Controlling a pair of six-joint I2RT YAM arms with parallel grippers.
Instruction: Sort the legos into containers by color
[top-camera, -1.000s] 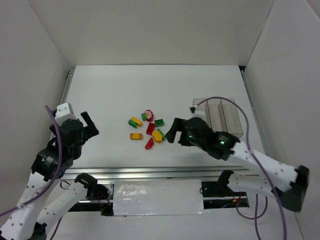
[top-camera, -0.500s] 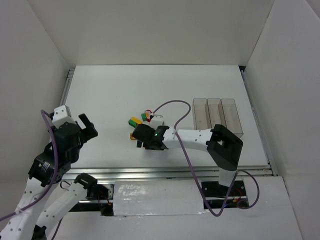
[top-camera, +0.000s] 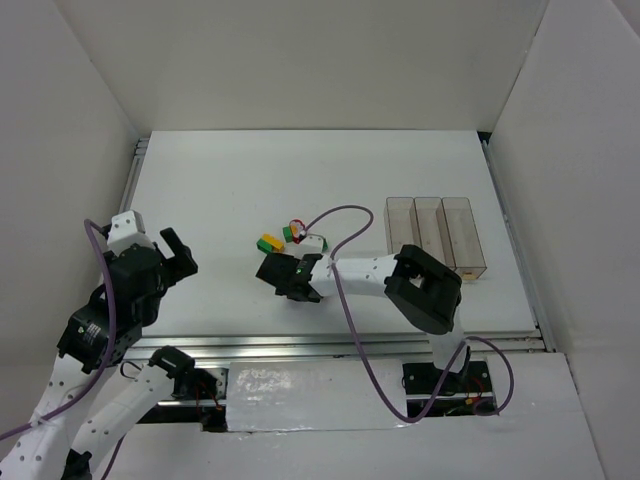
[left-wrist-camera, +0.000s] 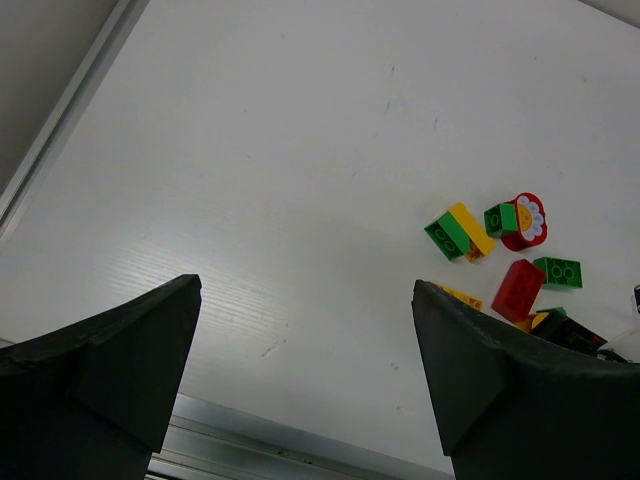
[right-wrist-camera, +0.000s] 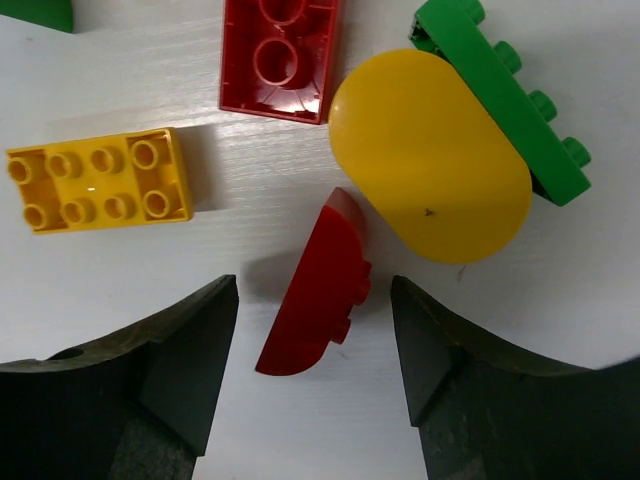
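Observation:
The legos lie in a loose pile left of the table's middle. My right gripper (top-camera: 285, 275) is open and low over the pile. In the right wrist view its fingers (right-wrist-camera: 170, 370) straddle a red curved brick (right-wrist-camera: 315, 290) without touching it. Just beyond are a yellow rounded brick (right-wrist-camera: 430, 170), a green brick (right-wrist-camera: 500, 95), a red block (right-wrist-camera: 280, 55) and a yellow plate (right-wrist-camera: 100, 180). A green-and-yellow brick (top-camera: 268, 243) and the red piece with a white face (top-camera: 297, 226) show past the gripper. My left gripper (top-camera: 175, 255) is open and empty at the left. The three clear containers (top-camera: 438, 235) stand at the right.
The right arm's purple cable (top-camera: 340, 215) loops over the table between the pile and the containers. White walls enclose the table. A metal rail (left-wrist-camera: 250, 440) runs along the near edge. The left wrist view shows the pile (left-wrist-camera: 517, 289) at its right.
My right arm has swung left from beside the containers to the lego pile and come down over the red curved brick. My left arm has shifted only slightly.

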